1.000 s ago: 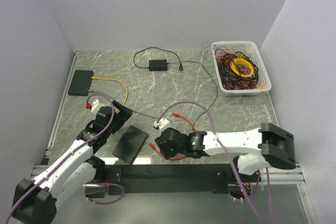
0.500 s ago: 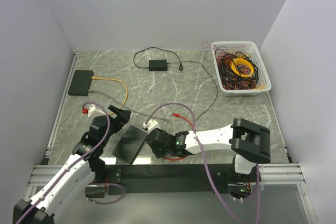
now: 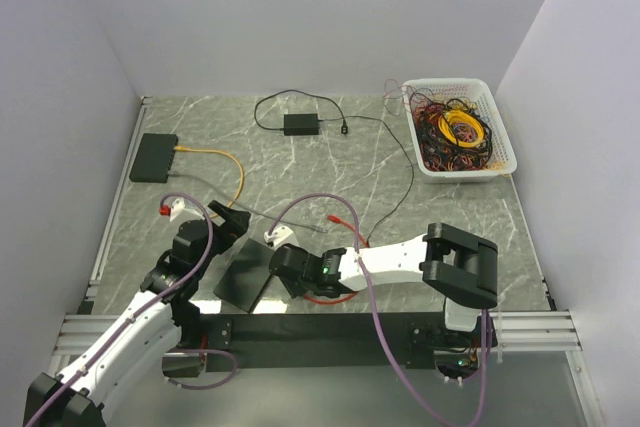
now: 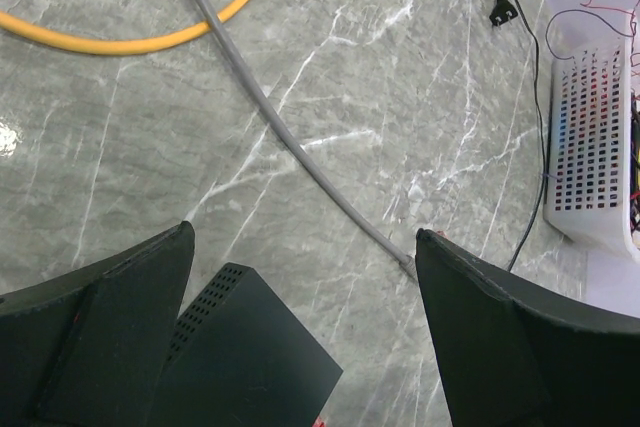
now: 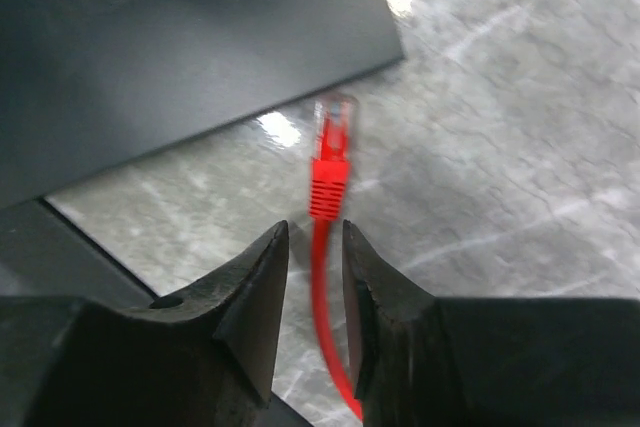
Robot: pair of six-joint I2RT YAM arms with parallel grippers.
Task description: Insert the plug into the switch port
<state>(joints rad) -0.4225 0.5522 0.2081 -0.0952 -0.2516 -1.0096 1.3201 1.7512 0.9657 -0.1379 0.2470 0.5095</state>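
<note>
Beside one switch (image 5: 180, 47), right jaws narrowly straddle one cable (image 5: 322, 252), not gripping; left wide.

Pale lilac walls (image 3: 300, 17) enclose a grey marbled tabletop (image 3: 300, 162).

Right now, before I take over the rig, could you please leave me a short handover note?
Left gripper: jaws wide open, empty, above a corner of the black switch.
Right gripper: jaws partly open around the red cable just behind its plug.
Plug points toward the switch's edge, not touching it.
Cable not yet grasped. Left: find a port (none visible here), align, insert.
</note>
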